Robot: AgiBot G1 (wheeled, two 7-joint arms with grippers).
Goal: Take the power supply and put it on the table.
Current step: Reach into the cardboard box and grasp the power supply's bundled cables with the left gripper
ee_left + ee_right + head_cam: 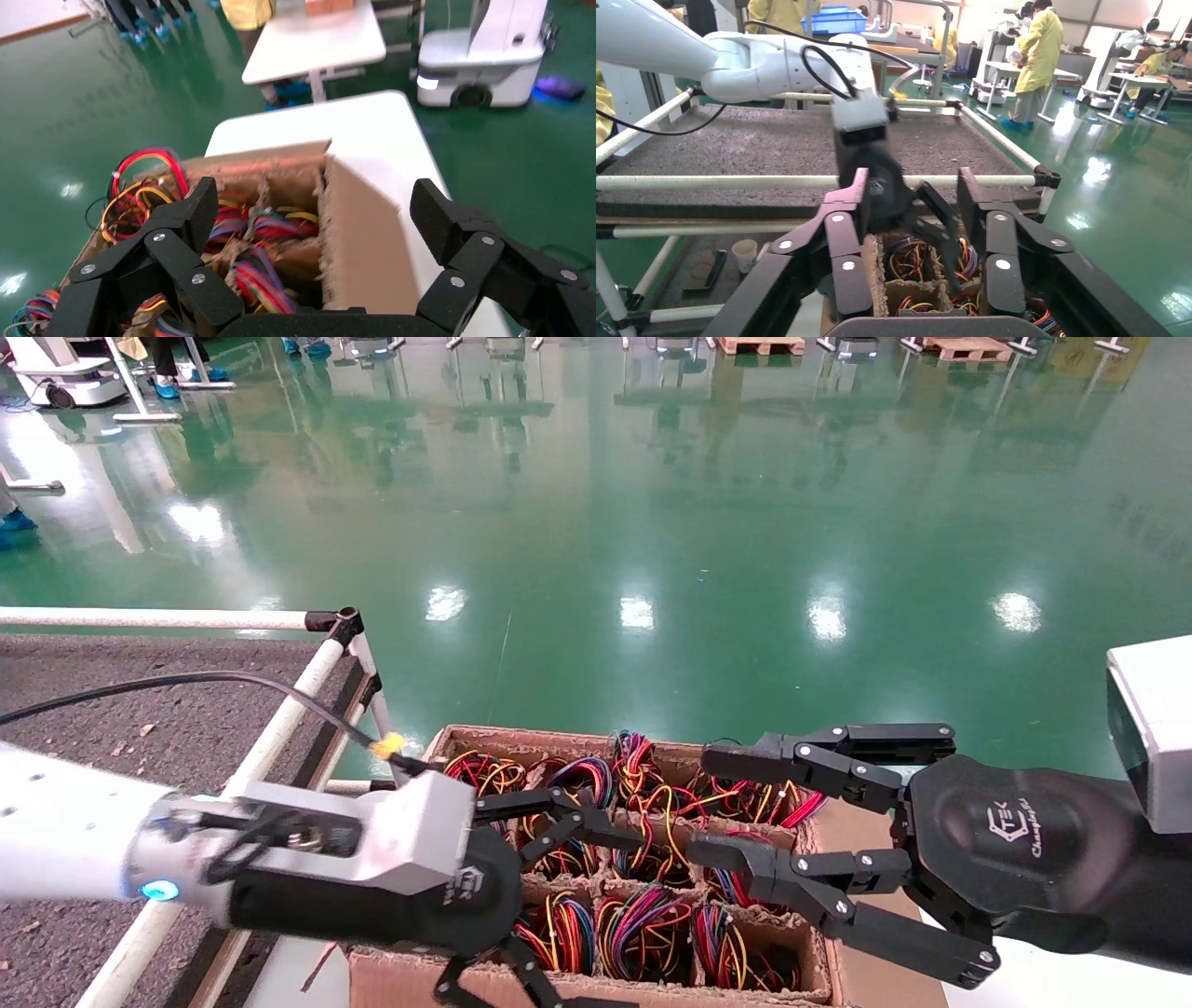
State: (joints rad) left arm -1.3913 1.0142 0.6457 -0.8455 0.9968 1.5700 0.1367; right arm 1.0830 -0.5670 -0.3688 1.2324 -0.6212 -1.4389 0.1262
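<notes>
Your left gripper [549,905] hung over the near-left part of the cardboard box [391,980], its jaws spread wide and holding nothing; in the left wrist view one finger [179,239] sat above the wire coils and the other beyond the box's side wall, over the white surface [379,133]. Your right gripper [736,803] reached in from the right, over the box's far-right cells, its jaws only slightly apart and empty.

The box's divided cells each held a power supply showing only a multicoloured wire coil [643,924]; you could not pick out any metal casing or fan grille among them. The table [140,710], dark grey and speckled with white tube rails [279,719], lay just left of the box. The glossy green floor [652,505] stretched beyond.
</notes>
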